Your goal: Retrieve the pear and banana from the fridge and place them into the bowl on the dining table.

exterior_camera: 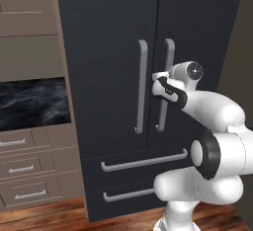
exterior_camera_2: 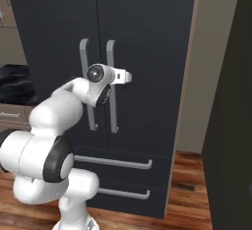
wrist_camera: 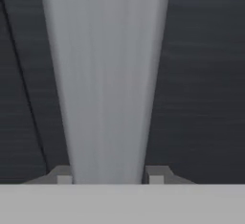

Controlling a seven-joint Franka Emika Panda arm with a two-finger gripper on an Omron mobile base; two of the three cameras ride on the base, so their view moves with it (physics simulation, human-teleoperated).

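We face the fridge, both doors closed, and our arm reaches forward to its right door. The gripper sits on the right door's handle, roughly at mid-height of that long grey bar. In the hand view the handle runs up from between our fingertips, one tip on each side and each lying right against the bar's edge, so the fingers look pinched onto the handle. From the left base view our wrist covers the spot where the fingers meet the bar; from the right base view the white hand ends at the handle.

The left door's handle stands just beside the held one, with the dark seam between the doors running between them. Below the doors lie the two drawers, the upper bar handle above the lower one, both shut.

Left of the fridge stand tan drawer cabinets under a black veined counter. A wooden floor runs along the base of the fridge. To the right of the fridge is a plain beige wall, and a dark panel fills the near right edge of the right base view.
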